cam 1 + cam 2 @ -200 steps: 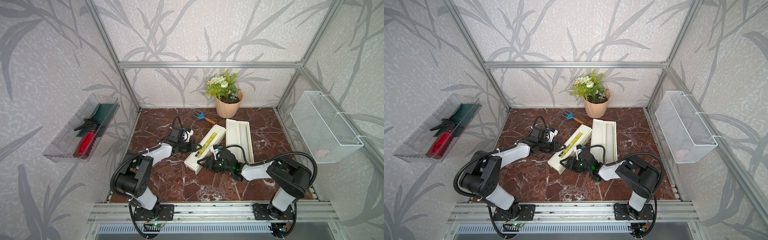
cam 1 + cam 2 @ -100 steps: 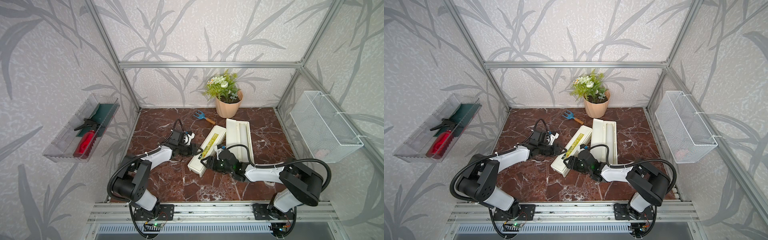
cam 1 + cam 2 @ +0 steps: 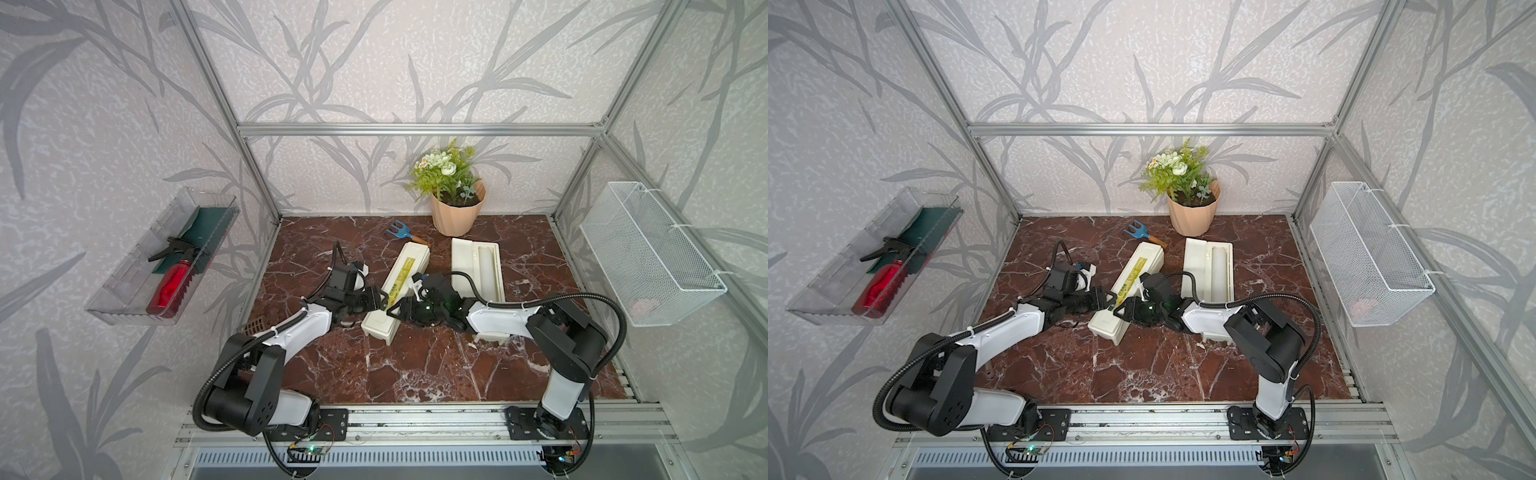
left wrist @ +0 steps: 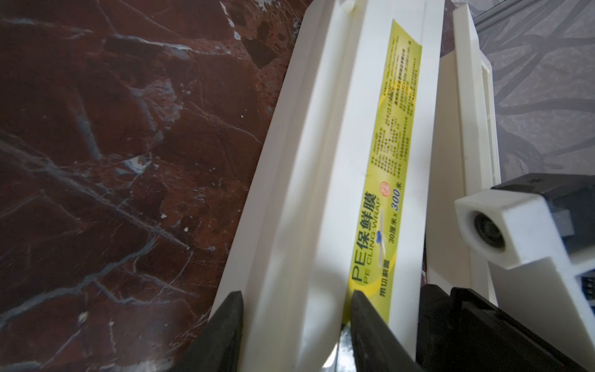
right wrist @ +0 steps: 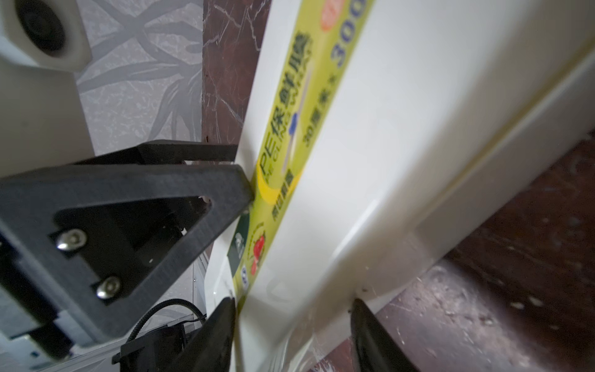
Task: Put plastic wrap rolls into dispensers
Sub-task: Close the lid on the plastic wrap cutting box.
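On the marble table [image 3: 374, 374], left of centre, lies the closed dispenser [image 3: 409, 266] [image 3: 1136, 270]. It is a long, narrow cream box set on a slant, with its far end leaning toward the open dispenser [image 3: 465, 266] [image 3: 1196, 266]. Its lid is down. A yellow-green label [image 4: 386, 161] with dark print runs along the flat top. A shallow step runs the length of the lid beside the label, and a thin seam shows low on the side wall in the right wrist view.

The open dispenser lies straight, just to the right, with its lid folded flat. A pale roll [image 3: 488, 270] [image 3: 1219, 270] rests in its trough, about as long as the box.

Both arms meet at the near end of the closed dispenser. The left gripper [image 3: 380, 300] [image 4: 294, 309] is clamped across the left part of the lid. One finger is on the outer side wall and the other on the label's near end.

The right gripper [image 3: 392, 311] [image 5: 293, 309] straddles the opposite long side. One finger is at the label's edge and one low by the foot of the wall. Both look pressed against the plastic.
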Available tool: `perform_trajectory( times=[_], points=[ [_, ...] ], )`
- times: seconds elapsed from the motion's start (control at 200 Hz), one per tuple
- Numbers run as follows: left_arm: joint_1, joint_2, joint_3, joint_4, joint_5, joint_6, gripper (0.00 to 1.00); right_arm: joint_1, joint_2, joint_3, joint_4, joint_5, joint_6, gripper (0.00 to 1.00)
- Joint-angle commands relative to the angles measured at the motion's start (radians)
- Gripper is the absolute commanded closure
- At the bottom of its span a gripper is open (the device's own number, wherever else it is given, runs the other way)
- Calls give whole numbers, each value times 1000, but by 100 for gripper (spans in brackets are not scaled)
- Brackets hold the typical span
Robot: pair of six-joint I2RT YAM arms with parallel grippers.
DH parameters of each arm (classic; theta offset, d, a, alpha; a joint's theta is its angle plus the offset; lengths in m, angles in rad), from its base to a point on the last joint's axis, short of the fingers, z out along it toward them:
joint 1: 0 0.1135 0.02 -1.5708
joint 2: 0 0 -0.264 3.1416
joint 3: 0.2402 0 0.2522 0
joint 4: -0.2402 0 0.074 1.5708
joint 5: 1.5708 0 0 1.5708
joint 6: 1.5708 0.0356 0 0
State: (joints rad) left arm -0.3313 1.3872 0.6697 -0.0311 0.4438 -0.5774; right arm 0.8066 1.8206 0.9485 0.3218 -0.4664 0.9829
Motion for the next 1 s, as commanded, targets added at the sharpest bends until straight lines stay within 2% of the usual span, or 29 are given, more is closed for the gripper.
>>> perform_trajectory(
  times=[0.0,0.055,0.135,0.245,0.4,0.52,0.68,0.875,0.995],
  points=[
    [-86,27,-95,-193,241,-60,49,-6,79,44,65,-17,-123,51],
    [-83,27,-107,-196,224,-72,49,-21,99,77,25,-62,-136,50],
    [-77,23,-125,-175,215,-95,48,-15,96,99,-21,-97,-164,39],
    [-71,0,-133,-172,210,-108,48,2,30,49,-71,-66,-167,34],
    [-53,-41,-139,-160,240,-116,46,15,-62,-61,-45,-24,-119,32],
    [-38,-27,-119,-138,328,-117,46,34,-109,-100,-26,10,-113,31],
    [-38,-16,-105,-165,368,-93,47,45,-164,-126,-18,37,-78,31],
    [-26,6,-132,-95,428,-147,55,103,-205,-144,-84,90,-62,27],
    [-20,36,-144,-79,441,-149,58,115,-229,-219,7,123,4,27]
  ],
)
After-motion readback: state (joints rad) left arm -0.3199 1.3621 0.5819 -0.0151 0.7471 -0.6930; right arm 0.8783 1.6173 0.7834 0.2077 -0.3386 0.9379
